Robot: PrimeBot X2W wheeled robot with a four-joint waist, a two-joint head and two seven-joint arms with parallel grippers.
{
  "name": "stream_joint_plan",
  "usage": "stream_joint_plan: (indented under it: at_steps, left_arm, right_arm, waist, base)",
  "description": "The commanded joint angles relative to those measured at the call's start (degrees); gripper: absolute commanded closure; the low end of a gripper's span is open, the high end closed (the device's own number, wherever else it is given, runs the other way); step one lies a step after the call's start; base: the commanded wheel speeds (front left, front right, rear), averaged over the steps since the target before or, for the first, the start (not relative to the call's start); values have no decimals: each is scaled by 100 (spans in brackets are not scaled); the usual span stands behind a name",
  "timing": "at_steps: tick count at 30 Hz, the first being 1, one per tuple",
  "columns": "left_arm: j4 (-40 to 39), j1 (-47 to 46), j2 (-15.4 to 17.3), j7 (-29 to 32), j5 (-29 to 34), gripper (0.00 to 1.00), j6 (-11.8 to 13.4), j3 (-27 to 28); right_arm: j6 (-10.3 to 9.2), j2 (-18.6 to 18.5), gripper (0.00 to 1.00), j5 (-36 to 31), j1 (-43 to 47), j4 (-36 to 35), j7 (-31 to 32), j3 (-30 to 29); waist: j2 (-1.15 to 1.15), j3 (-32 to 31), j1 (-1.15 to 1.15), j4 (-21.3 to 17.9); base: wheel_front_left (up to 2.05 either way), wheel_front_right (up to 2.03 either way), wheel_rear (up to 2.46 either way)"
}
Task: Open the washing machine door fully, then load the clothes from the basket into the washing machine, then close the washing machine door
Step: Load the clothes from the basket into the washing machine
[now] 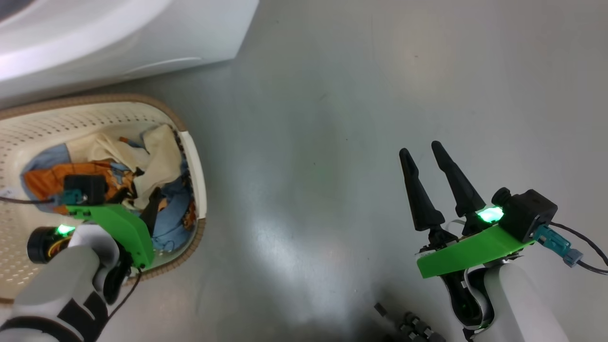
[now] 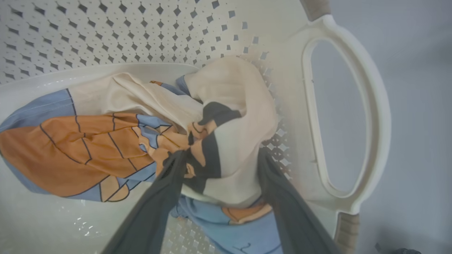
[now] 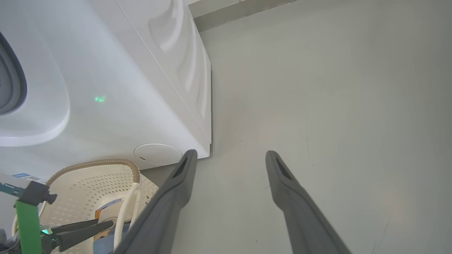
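The cream basket [image 1: 190,137] with its brown rim stands on the floor in front of the white washing machine [image 1: 118,38]. Inside lie the clothes [image 1: 156,156], light blue, orange and cream. My left gripper [image 1: 142,194] reaches down into the basket. In the left wrist view it [image 2: 220,157] is open, its fingers straddling a cream and black fold of the clothes [image 2: 88,148], close to the basket's handle [image 2: 374,106]. My right gripper [image 1: 420,148] hangs open over bare floor to the right, holding nothing. The washing machine door is only partly in view.
The right wrist view shows the machine's white front [image 3: 123,88], a strip of grey gasket [image 3: 14,77] and a round cover [image 3: 158,154] low above the basket [image 3: 106,164]. Grey floor [image 1: 332,142] spreads to the right. Dark metal parts [image 1: 413,327] lie at the bottom edge.
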Motion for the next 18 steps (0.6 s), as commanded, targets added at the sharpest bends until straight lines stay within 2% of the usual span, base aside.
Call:
stream_joint_plan:
  at_steps: [1,7,8,9,10,11,18]
  left_arm:
    - [-88,-72,213,36,-114,0,-9,0]
    - [-134,-271,348,46,-542,0,-9,-463]
    - [-136,-291,361,40,-628,20,-9,-516]
    - [-133,-311,370,32,-705,58,-9,-570]
    - [-128,-329,377,22,-772,89,-9,-628]
    - [-127,-340,374,10,-837,100,-9,-688]
    - [-96,-325,325,-201,-1272,100,-9,-986]
  right_arm:
    - [17,17,0,54,46,-139,-69,125]
    - [17,18,0,145,25,-174,-69,141]
    - [17,18,0,153,19,-174,-69,142]
    - [17,18,0,156,16,-172,-69,138]
    - [17,18,0,157,13,-170,-69,131]
    - [17,18,0,153,13,-166,-69,120]
    - [17,19,0,49,23,-124,-69,20]
  waist:
    - [0,142,0,-104]
    - [0,241,0,-168]
    - [0,245,0,-176]
    - [0,242,0,-180]
    - [0,234,0,-183]
    - [0,212,0,-179]
    - [0,-91,0,-42]
  base:
    - [0,0,0]
    - [0,0,0]
    - [0,0,0]
    - [0,0,0]
    - [0,0,0]
    - [0,0,0]
    - [0,0,0]
